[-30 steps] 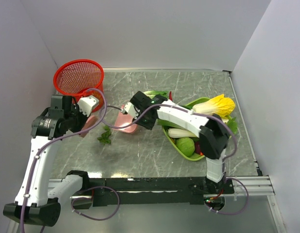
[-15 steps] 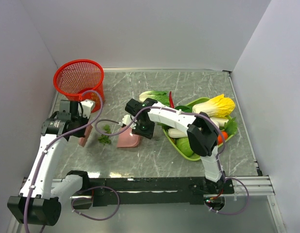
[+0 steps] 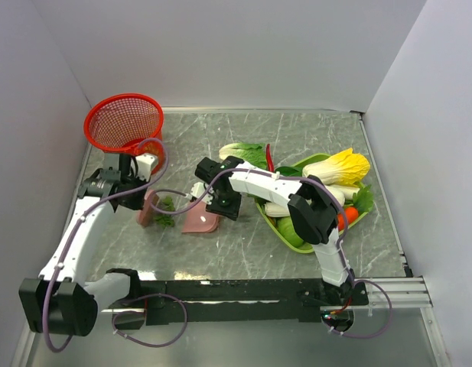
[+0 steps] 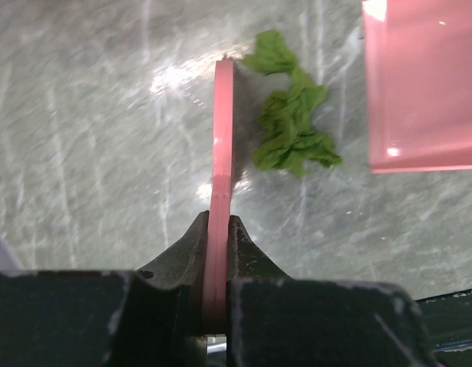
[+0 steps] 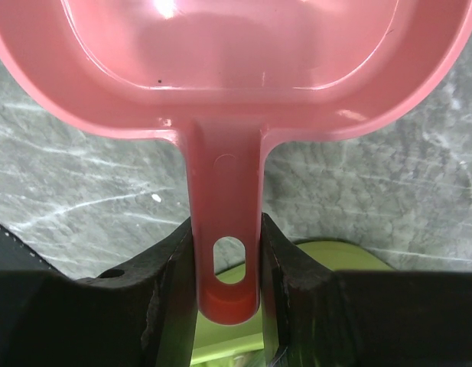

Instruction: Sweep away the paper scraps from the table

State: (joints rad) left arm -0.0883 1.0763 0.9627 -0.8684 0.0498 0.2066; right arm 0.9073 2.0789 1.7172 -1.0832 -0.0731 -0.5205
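Quick update from us: our left tool [image 4: 218,229] is pinching the near end of a thin pink scraper [image 4: 222,130], fingers pressed flat on both faces. The scraper stands on its edge on the counter [image 4: 83,153]. The paper scraps [image 4: 293,130] sit bunched in one small green clump right beside the scraper, on its right side. That puts them between it and the open mouth of the pink dustpan [image 5: 228,61]. We can't tell if the clump actually touches the scraper.

Our right tool [image 5: 226,245] is clamped on the dustpan's handle, one finger on each side, right at the hanging hole. From the top camera the dustpan sits mid-counter. A lime green tray [image 5: 346,256] of vegetables [image 3: 336,166] lies just to its right. The red basket [image 3: 122,122] stands in the far left corner, well apart from the clump.
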